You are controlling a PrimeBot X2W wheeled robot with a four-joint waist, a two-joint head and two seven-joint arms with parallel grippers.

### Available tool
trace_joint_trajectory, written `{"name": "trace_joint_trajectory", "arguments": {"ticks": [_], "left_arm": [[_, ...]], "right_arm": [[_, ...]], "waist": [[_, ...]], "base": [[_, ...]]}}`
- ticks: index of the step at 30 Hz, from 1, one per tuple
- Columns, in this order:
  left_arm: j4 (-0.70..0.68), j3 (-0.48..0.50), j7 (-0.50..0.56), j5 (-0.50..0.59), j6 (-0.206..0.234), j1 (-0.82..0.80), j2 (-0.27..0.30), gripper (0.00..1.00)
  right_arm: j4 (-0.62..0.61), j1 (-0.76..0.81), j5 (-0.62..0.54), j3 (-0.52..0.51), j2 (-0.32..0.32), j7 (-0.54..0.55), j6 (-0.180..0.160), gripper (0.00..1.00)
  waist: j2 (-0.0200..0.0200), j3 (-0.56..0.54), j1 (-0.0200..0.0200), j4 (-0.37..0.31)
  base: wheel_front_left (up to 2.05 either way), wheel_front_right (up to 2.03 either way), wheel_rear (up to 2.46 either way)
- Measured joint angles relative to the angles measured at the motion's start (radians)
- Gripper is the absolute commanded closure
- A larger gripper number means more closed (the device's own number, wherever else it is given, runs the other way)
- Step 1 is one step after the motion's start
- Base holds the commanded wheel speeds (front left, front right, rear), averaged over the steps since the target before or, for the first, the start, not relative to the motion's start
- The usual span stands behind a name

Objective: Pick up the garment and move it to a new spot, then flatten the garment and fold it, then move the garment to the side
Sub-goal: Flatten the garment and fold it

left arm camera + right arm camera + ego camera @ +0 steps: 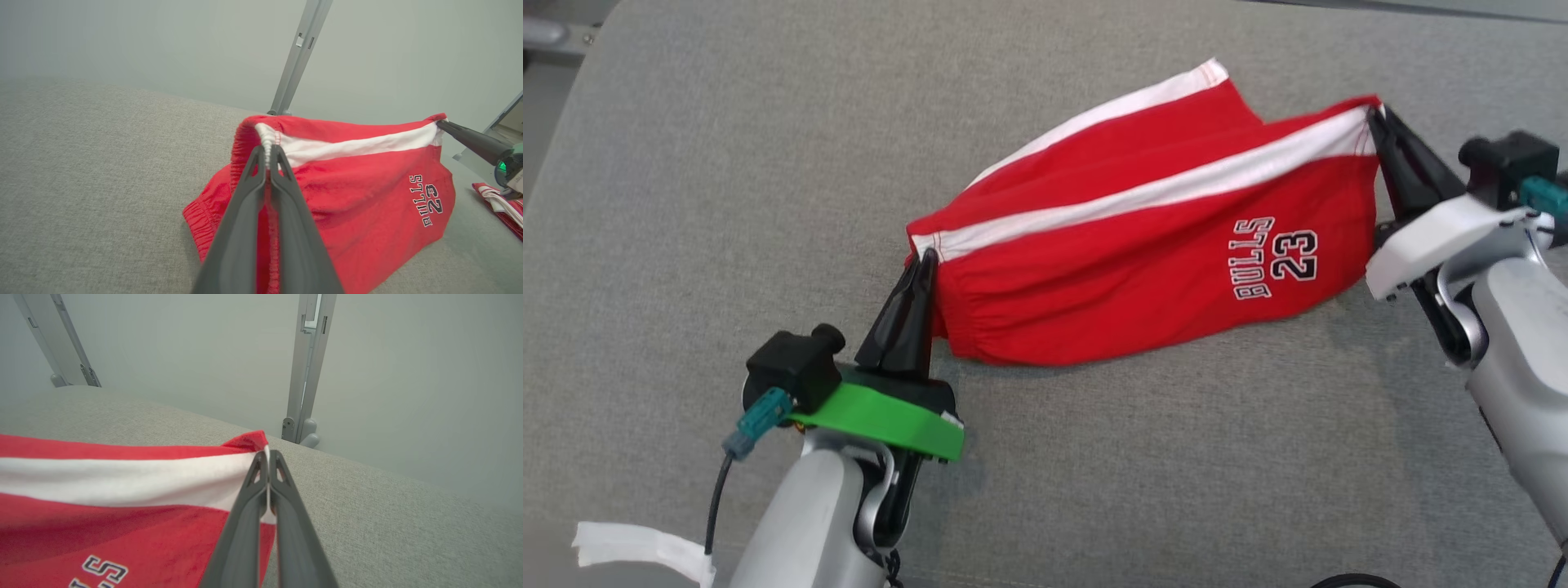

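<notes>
the red shorts (1127,278) hang stretched above the middle of the grey table (727,204), with their lower edge resting on it. the left gripper (925,261), over the table's near left, is pinched tight on the waistband end of the white stripe. the right gripper (1376,114), over the table's far right, is pinched tight on the hem end of the same stripe. each grip seems to catch only a thin bite of cloth at the fingertips, so a harder pull apart may slip one corner free and drop half the shorts onto the table. the other leg sags loose toward the table's far side and may tuck under when the shorts come down, leaving a crease to flatten.
</notes>
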Motion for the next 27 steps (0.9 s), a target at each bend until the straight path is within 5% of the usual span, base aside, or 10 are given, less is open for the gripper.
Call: {"name": "trace_joint_trajectory", "arguments": {"ticks": [17,18,19,20,27], "left_arm": [[0.021,-0.001,0.0,-0.07,0.0,-0.2,-0.013,1.0],[0.025,-0.002,0.0,-0.069,0.0,-0.204,-0.013,0.63],[0.025,0.001,0.0,-0.066,0.0,-0.206,-0.014,0.11],[0.025,0.005,0.0,-0.067,0.0,-0.206,-0.014,0.0],[0.013,0.059,0.0,-0.024,0.016,-0.157,-0.014,0.0]], "right_arm": [[0.316,-0.429,-0.096,0.099,0.01,0.007,0.0,1.0],[0.329,-0.436,-0.097,0.091,0.013,0.006,0.0,0.45],[0.34,-0.442,-0.099,0.08,0.016,0.004,0.0,0.0],[0.348,-0.448,-0.098,0.068,0.021,0.003,0.0,0.0],[0.22,-0.366,-0.065,-0.013,0.033,-0.002,-0.001,0.0]], "waist": [[0.0001,0.264,0.0002,0.132],[0.0001,0.273,0.0002,0.138],[0.0001,0.282,0.0002,0.143],[0.0,0.289,0.0002,0.148],[0.0001,0.284,0.0002,0.15]], "base": [[0.0,0.0,0.0],[0.0,0.0,0.0],[0.0,0.0,0.0],[0.0,0.0,0.0],[0.0,0.0,0.0]]}}
